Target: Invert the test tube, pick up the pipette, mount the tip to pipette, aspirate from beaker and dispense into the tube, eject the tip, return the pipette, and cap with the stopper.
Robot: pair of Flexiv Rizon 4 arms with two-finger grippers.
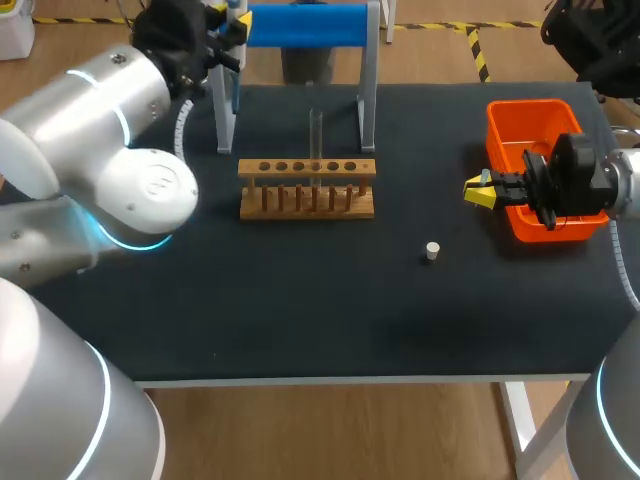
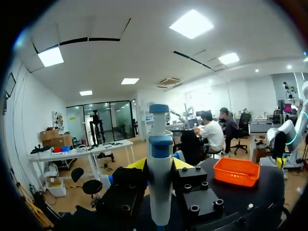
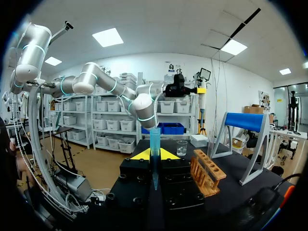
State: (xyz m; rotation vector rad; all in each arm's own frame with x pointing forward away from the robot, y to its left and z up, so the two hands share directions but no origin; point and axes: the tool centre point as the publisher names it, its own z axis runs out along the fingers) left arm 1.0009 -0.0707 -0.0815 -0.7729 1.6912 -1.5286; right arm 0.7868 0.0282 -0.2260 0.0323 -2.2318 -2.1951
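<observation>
Stopper (image 1: 432, 251) on table (image 1: 300, 320) right of rack (image 1: 306, 210), stand (image 1: 305, 25) behind rack

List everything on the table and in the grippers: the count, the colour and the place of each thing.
table: one, black, under everything.
rack: one, wooden, mid-table.
test tube: one, clear, upright in the rack.
stand: one, blue bar on grey legs, behind the rack.
bin: one, orange, table's right side.
stopper: one, white, between rack and bin.
beaker: one, clear, past the rack in the right wrist view.
pipette: one, white and blue, in the left gripper.
pipette tip: one, clear blue, in the right gripper.
left gripper: one, yellow-tipped, shut on the pipette, by the stand.
right gripper: one, yellow-tipped, shut on the pipette tip, beside the bin.
</observation>
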